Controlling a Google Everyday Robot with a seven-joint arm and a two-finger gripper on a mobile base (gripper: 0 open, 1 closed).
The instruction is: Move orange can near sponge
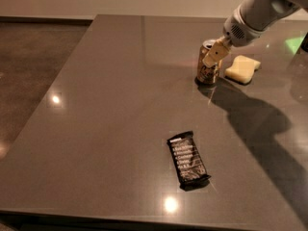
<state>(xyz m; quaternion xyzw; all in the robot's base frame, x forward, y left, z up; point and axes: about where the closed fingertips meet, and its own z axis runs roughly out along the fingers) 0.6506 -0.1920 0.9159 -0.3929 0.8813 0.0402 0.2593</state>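
Observation:
The orange can (207, 70) stands upright on the dark grey table (120, 105) at the far right, its silver top showing. The pale yellow sponge (242, 69) lies just to the right of it, a small gap apart. My cream-coloured gripper (214, 56) reaches down from the upper right and is opening around the can's upper part; one finger (213, 57) shows across the can's front, the other is hidden behind it.
A flat black snack bar wrapper (188, 160) lies near the table's front, well away from the can. The arm's shadow falls on the table's right side. A brown floor lies beyond the left edge.

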